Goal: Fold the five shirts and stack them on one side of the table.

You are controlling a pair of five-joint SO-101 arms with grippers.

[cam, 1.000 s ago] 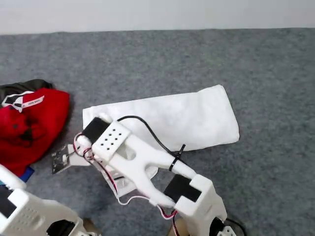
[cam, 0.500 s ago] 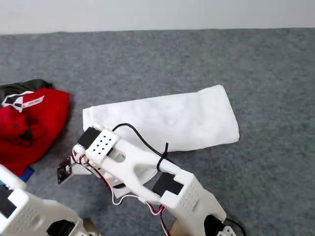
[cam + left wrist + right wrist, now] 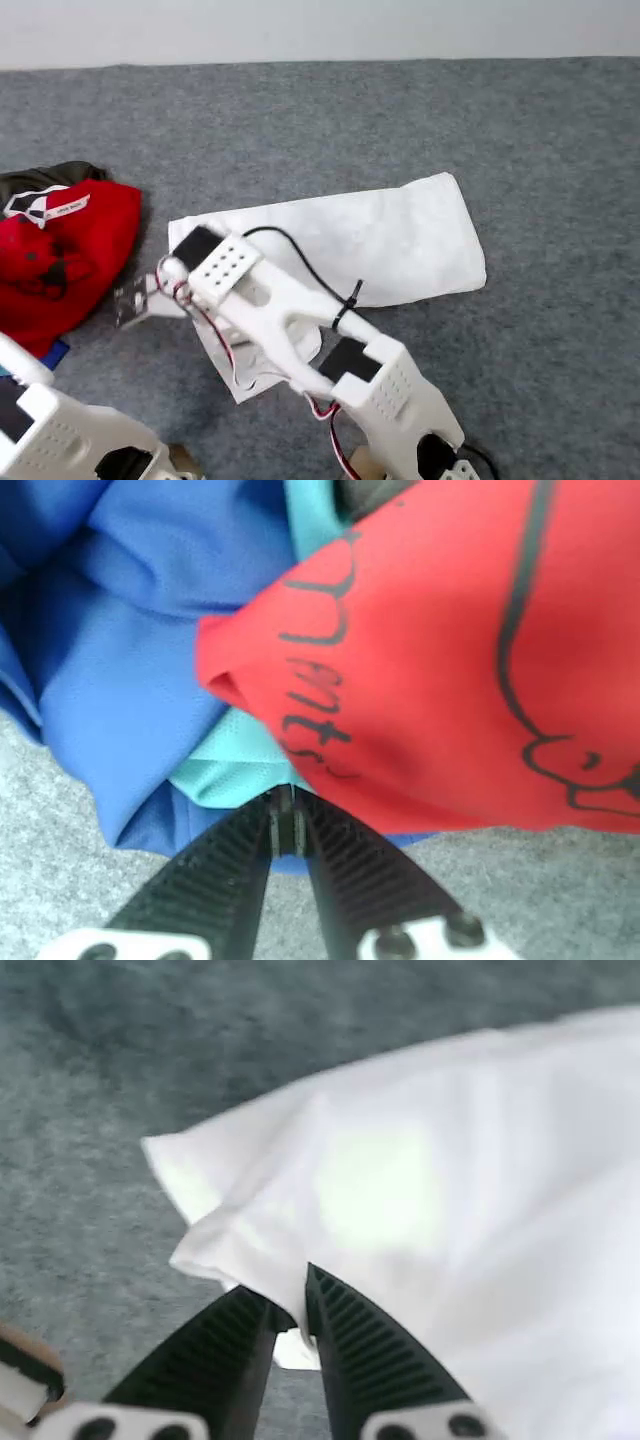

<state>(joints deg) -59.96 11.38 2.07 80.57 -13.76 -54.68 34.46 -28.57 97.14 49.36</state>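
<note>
Looking across the grey desk, the biggest thing on it is a white shirt, lying in a long pale band through the middle. The right arm slants over the shirt's near left corner. The right arm's jaws are all but closed on the white shirt's edge, with a tongue of cloth pinched between them.

At the desk's left edge sits a heap with a red shirt on top and a dark shirt behind it. A blue shirt and a teal shirt lie under the red one.

The left arm sits at the near left corner. The left arm's jaws are shut tip to tip, right at the teal hem — whether they nip any cloth I cannot tell.
</note>
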